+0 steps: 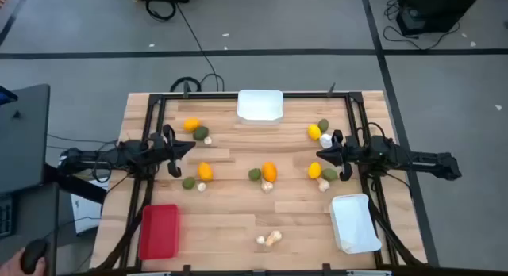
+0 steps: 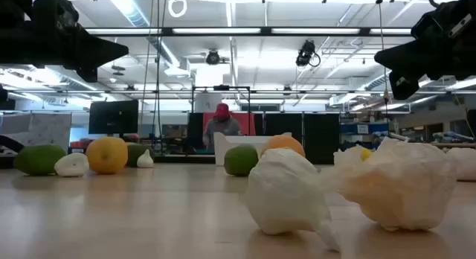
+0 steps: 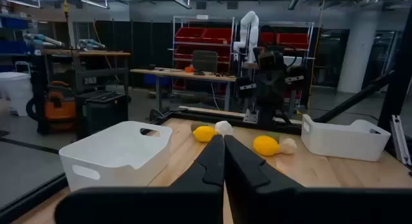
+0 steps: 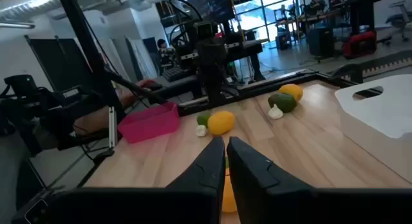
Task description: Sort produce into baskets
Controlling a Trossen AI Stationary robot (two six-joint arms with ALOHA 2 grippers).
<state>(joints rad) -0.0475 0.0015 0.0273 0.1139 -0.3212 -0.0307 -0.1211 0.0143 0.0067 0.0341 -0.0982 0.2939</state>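
The produce lies in small clusters on the wooden table: yellow fruit (image 1: 205,171), green fruit (image 1: 189,182), orange fruit (image 1: 269,172), and pale garlic bulbs (image 1: 270,239) near the front. The red basket (image 1: 159,231) sits at the near left. One white basket (image 1: 260,105) sits at the far middle and another (image 1: 355,222) at the near right. My left gripper (image 1: 186,147) is shut and empty, raised above the table's left half. My right gripper (image 1: 321,155) is shut and empty, raised beside a yellow fruit (image 1: 315,170) and a green one (image 1: 329,174).
A black frame (image 1: 159,97) runs along the table's sides and far edge. Further clusters lie at the far left (image 1: 191,125) and far right (image 1: 314,132). In the low view the garlic bulbs (image 2: 286,192) fill the foreground. A person (image 2: 222,121) stands far behind the table.
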